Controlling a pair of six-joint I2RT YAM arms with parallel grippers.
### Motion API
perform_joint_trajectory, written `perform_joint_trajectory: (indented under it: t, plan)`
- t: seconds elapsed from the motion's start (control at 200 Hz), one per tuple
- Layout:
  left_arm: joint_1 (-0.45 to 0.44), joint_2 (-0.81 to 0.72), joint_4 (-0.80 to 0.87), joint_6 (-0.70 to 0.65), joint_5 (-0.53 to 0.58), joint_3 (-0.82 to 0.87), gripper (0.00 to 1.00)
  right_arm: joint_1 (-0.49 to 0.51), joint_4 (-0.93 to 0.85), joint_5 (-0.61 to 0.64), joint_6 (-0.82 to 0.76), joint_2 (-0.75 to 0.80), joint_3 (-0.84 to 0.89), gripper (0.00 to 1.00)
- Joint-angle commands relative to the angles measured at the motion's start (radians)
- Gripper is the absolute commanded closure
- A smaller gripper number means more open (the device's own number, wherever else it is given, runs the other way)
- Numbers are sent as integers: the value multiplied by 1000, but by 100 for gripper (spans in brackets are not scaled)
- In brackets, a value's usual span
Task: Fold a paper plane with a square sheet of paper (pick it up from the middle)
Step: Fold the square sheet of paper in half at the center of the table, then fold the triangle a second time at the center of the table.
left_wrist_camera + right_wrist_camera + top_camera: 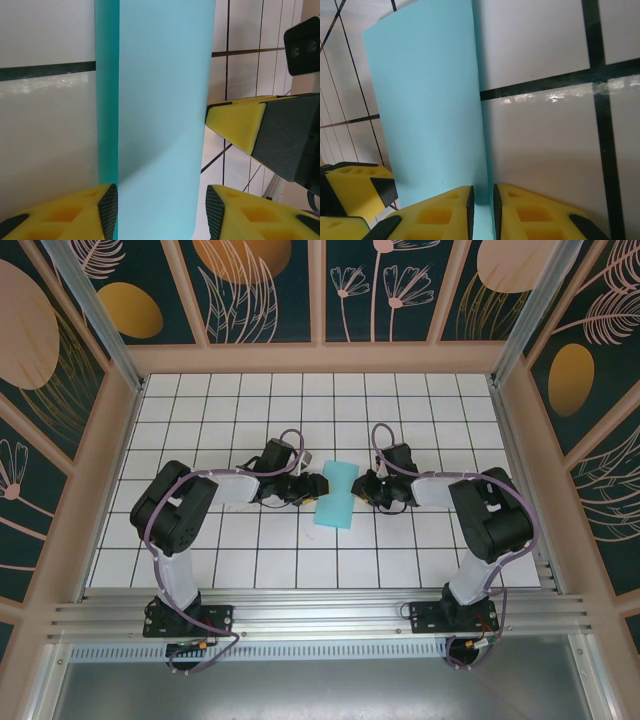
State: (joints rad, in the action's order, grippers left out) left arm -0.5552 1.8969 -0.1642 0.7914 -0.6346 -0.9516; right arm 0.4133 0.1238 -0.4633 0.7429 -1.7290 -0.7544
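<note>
right fingers: pinching edge | square sheet of paper: cyan, bowed, seemingly doubled

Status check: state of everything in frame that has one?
square sheet of paper: bowed, not flat, between the two claws.
left claw: open, fingers either side of the sheet.
right claw: shut on the sheet's edge.

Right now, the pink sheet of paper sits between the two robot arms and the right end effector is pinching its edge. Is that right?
Not quite. The sheet of paper is light cyan, not pink, as the top external view shows. It does sit between the two arms, and the right end effector is pinching its edge.
</note>
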Motion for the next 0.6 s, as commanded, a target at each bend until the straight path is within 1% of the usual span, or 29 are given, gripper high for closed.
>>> perform_joint_trajectory:
  t: [0.0, 0.21, 0.32, 0.445, 0.596]
  plan:
    - [1, 17, -31, 14, -41, -10, 48, 7, -8, 16, 13, 16, 15, 79]
    - [0, 21, -44, 22, -57, -8, 48, 9, -5, 17, 15, 15, 18, 79]
    - [0, 18, -57, 27, -59, -10, 50, 9, -2, 11, 16, 16, 18, 78]
    - [1, 20, -105, 53, -98, -7, 53, 9, 11, 0, 18, 23, 17, 79]
    - [0, 34, -104, 58, -107, -15, 55, 9, 8, 10, 17, 55, 16, 78]
